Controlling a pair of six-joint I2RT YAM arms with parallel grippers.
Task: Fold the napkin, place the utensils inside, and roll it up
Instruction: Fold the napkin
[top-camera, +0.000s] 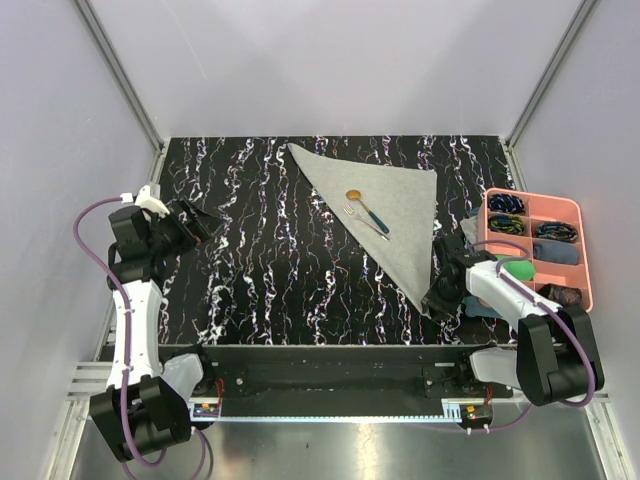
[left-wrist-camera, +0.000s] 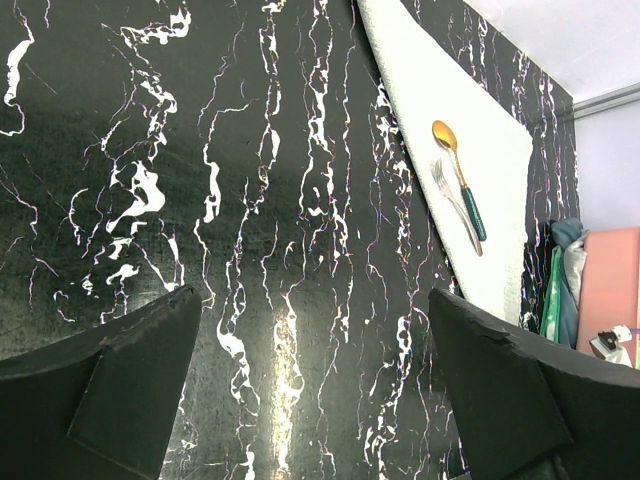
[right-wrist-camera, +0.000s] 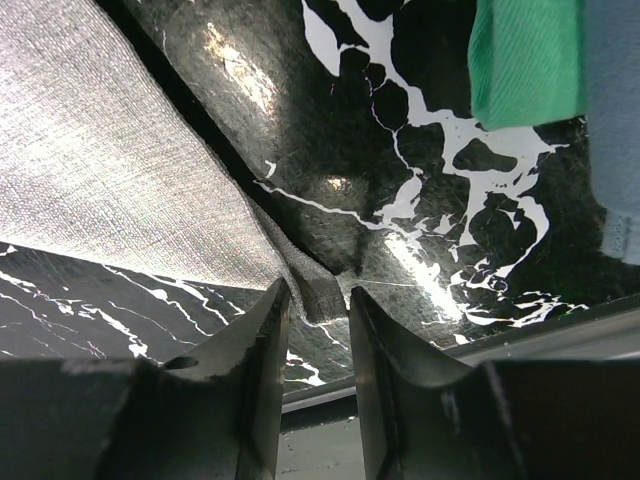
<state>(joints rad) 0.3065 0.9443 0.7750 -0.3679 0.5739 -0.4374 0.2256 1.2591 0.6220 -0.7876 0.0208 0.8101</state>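
Observation:
The light grey-green napkin (top-camera: 385, 200) lies folded into a triangle at the back right of the black marbled table, one point reaching toward the near edge. The gold spoon (top-camera: 353, 196) with a teal handle and the silver fork lie side by side on its middle. They also show in the left wrist view, spoon (left-wrist-camera: 455, 170) and fork (left-wrist-camera: 455, 205), on the napkin (left-wrist-camera: 470, 130). My right gripper (top-camera: 437, 297) sits low at the napkin's near point. In the right wrist view the gripper (right-wrist-camera: 318, 290) is closing on that bunched corner (right-wrist-camera: 318, 285). My left gripper (top-camera: 205, 222) hovers open and empty at the left (left-wrist-camera: 315, 300).
A pink compartment tray (top-camera: 535, 195) with dark coiled items stands at the right edge. Folded green (right-wrist-camera: 525, 60) and blue (right-wrist-camera: 610, 120) cloths lie between it and my right arm. The table's near edge runs just below the right gripper.

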